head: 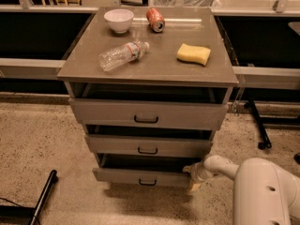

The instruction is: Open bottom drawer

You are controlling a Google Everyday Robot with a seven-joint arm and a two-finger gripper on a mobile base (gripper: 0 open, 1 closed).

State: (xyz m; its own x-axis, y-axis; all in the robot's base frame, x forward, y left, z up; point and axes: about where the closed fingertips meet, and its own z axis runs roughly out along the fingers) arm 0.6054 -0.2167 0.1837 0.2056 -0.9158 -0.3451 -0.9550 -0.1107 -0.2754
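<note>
The bottom drawer (140, 177) is the lowest of three grey-brown drawers in the cabinet, with a small black bar handle (147, 182). It stands pulled out a little, with a dark gap above its front. My gripper (193, 178) is at the drawer's right end, at the end of my white arm (225, 167), touching or very close to the drawer's right front corner. The middle drawer (148, 146) and top drawer (146, 114) are also slightly out.
On the cabinet top (84, 69) lie a white bowl (118, 20), a red can (155, 19) on its side, a clear plastic bottle (123, 55) and a yellow sponge (193, 54). A black pole (43, 196) lies on the speckled floor at left. A black stand leg (258, 125) is at right.
</note>
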